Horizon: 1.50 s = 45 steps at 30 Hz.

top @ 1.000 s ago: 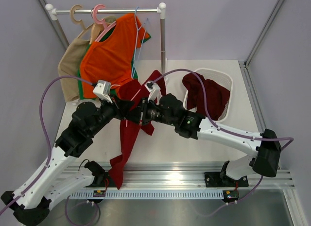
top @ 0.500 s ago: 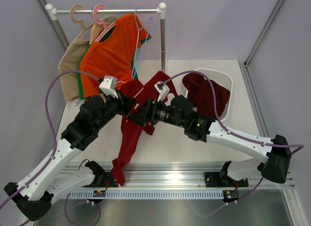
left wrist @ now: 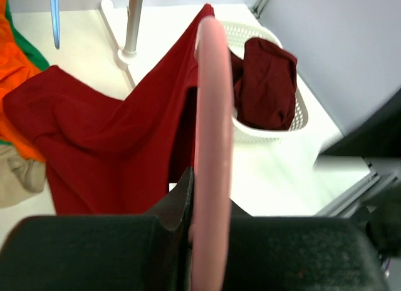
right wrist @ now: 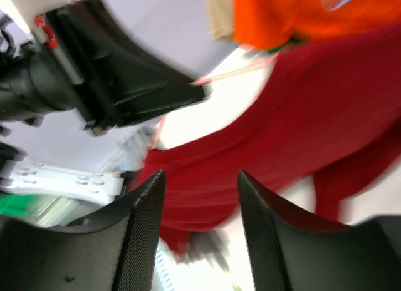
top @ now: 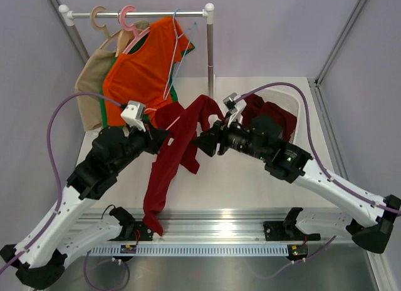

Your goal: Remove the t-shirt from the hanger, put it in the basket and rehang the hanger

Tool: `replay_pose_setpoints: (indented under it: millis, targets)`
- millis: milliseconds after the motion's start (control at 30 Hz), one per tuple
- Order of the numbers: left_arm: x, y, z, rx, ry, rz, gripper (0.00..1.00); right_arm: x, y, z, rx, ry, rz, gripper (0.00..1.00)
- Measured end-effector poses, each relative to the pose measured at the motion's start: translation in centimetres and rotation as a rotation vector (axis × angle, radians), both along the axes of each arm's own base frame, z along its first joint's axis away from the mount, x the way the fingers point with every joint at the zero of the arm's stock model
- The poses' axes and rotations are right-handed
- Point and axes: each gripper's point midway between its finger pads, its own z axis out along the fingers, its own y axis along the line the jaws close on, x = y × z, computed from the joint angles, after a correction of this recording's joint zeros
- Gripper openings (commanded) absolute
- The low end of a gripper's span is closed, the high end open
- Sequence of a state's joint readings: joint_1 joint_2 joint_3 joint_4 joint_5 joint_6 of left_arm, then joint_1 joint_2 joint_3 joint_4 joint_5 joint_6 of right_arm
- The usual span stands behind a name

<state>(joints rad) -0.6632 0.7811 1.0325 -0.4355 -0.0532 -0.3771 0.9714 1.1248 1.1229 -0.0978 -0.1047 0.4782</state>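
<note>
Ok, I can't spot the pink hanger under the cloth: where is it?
Left of centre in the top view: the hanger is clamped in the left gripper, the t-shirt draped on it, near the orange shirt.

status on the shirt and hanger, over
Left gripper shut on hanger. Right gripper open beside t-shirt. T-shirt on hanger, not off. Orange shirt close behind.

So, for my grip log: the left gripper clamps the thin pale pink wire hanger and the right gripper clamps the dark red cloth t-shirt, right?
No: the right gripper is open and empty in the right wrist view; the rest holds.
</note>
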Motion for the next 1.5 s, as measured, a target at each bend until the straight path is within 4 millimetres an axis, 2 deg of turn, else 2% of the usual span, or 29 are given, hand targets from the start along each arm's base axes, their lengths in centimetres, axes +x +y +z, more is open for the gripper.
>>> replay_pose_setpoints:
  millis: [33, 167, 233, 367, 467, 533, 600, 700, 733, 800, 833, 867, 900, 1000, 1100, 1167, 1233, 1400, 1467, 1500]
  targets:
    - [-0.5, 0.3, 0.0, 0.011, -0.001, -0.007, 0.0, 0.6, -1.1, 0.8, -0.033, -0.064, -0.004, 0.68]
    - [-3.0, 1.6, 0.7, 0.033, 0.003, -0.046, 0.0, 3.9, -4.8, 3.7, -0.154, -0.262, -0.079, 0.81]
    - [-4.3, 2.3, 1.7, 0.021, -0.011, -0.059, 0.0, 5.5, -6.3, 4.1, -0.191, -0.32, -0.109, 0.83]
    - [-6.4, 3.2, 4.2, -0.014, -0.053, -0.095, 0.0, 8.9, -7.8, 1.7, -0.307, -0.34, -0.119, 0.84]
    - [-7.3, 3.1, 5.3, -0.029, -0.067, -0.13, 0.0, 10.4, -6.6, -1.6, -0.393, -0.305, -0.05, 0.86]
    - [-7.7, 2.9, 5.3, -0.028, -0.058, -0.152, 0.0, 10.7, -5.9, -3.7, -0.436, -0.276, -0.001, 0.86]
    - [-7.9, 2.6, 5.2, -0.024, -0.044, -0.173, 0.0, 10.8, -5.7, -5.0, -0.464, -0.261, 0.029, 0.85]
    - [-8.3, 2.3, 4.9, -0.017, -0.021, -0.197, 0.0, 10.6, -5.3, -4.6, -0.457, -0.286, 0.058, 0.8]
    - [-8.3, 2.2, 4.8, -0.015, -0.016, -0.203, 0.0, 10.6, -5.1, -4.0, -0.444, -0.302, 0.062, 0.71]
    - [-8.5, 2.2, 4.8, -0.013, -0.008, -0.213, 0.0, 10.8, -4.7, -2.7, -0.408, -0.346, 0.067, 0.44]
    - [-8.5, 2.1, 4.9, -0.013, -0.006, -0.218, 0.0, 10.8, -4.5, -2.3, -0.397, -0.36, 0.066, 0.14]
    - [-8.5, 2.0, 5.0, -0.014, -0.008, -0.219, 0.0, 10.9, -4.4, -2.0, -0.388, -0.37, 0.065, 0.03]
    - [-8.4, 2.0, 5.2, -0.014, -0.008, -0.219, 0.0, 11.0, -4.3, -1.8, -0.375, -0.37, 0.062, 0.0]
    - [-8.2, 1.8, 5.4, -0.013, -0.009, -0.218, 0.0, 11.3, -4.2, -1.9, -0.348, -0.376, 0.037, 0.0]
    - [-8.0, 2.0, 5.6, -0.005, -0.013, -0.208, 0.0, 12.0, -5.2, -2.9, -0.33, -0.348, -0.028, 0.0]
    - [-8.0, 2.4, 5.4, 0.011, -0.01, -0.192, 0.0, 12.7, -7.0, -3.4, -0.304, -0.315, -0.101, 0.0]
    - [-7.9, 2.9, 5.4, 0.029, -0.016, -0.17, 0.0, 13.9, -9.8, -3.5, -0.276, -0.276, -0.21, 0.0]
    - [-8.1, 4.6, 7.2, 0.019, -0.076, -0.105, 0.0, 17.0, -15.9, -1.6, -0.172, -0.213, -0.434, 0.0]
    - [-8.3, 5.3, 8.2, 0.001, -0.105, -0.081, 0.0, 17.6, -16.9, -1.4, -0.145, -0.188, -0.466, 0.0]
    - [-8.5, 5.5, 8.7, -0.01, -0.117, -0.076, 0.0, 17.5, -16.8, -1.4, -0.134, -0.176, -0.458, 0.0]
